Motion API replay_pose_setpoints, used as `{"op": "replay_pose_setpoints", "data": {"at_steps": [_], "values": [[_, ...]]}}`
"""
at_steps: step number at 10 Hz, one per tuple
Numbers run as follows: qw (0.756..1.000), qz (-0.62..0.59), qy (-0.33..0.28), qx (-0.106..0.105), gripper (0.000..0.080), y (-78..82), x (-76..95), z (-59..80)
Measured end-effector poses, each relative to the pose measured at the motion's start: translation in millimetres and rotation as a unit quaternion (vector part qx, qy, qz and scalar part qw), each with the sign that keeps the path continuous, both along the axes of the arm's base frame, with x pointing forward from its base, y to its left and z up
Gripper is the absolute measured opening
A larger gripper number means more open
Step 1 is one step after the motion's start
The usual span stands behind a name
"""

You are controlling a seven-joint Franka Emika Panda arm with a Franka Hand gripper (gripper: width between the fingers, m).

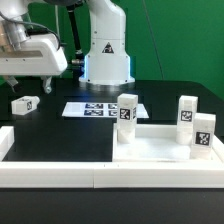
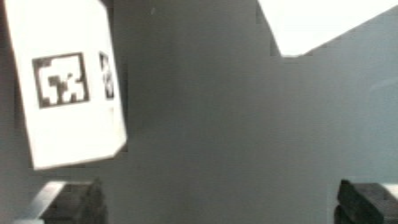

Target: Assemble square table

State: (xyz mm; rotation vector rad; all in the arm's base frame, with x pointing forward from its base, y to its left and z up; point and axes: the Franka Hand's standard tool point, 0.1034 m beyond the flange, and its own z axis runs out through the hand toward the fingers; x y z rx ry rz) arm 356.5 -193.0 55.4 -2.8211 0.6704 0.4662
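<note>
The white square table top [image 1: 160,143] lies at the exterior view's right front. Three tagged leg blocks stand upright on it: one at its far-left corner [image 1: 127,112], two at the right [image 1: 187,112] [image 1: 203,136]. A fourth leg block [image 1: 23,104] lies on the black table at the left. My gripper [image 1: 40,82] hangs above and just right of that block. In the wrist view the block [image 2: 71,85] lies beyond the open, empty gripper [image 2: 221,205]. Only the dark fingertips [image 2: 71,205] show at the frame's edge.
The marker board [image 1: 95,108] lies flat in front of the arm's base [image 1: 105,60]. Long white border rails [image 1: 60,172] run along the front and left edge. A white shape [image 2: 338,25] shows at a corner of the wrist view; I cannot tell what it is.
</note>
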Motion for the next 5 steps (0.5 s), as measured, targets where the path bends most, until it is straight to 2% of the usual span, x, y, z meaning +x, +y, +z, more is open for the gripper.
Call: {"op": "replay_pose_setpoints", "data": {"at_steps": [1,2,4,5], "values": [[0.999,0.010,0.034,0.026,0.0649,-2.2,-5.8,-2.3],[0.996,0.010,0.073,0.043,0.0649,-15.0,-15.5,-9.1],[0.987,0.024,0.146,0.068,0.0649,-28.7,-31.6,-14.7],[0.983,0.019,0.165,0.078,0.0649,-29.9,-33.5,-15.9]]}}
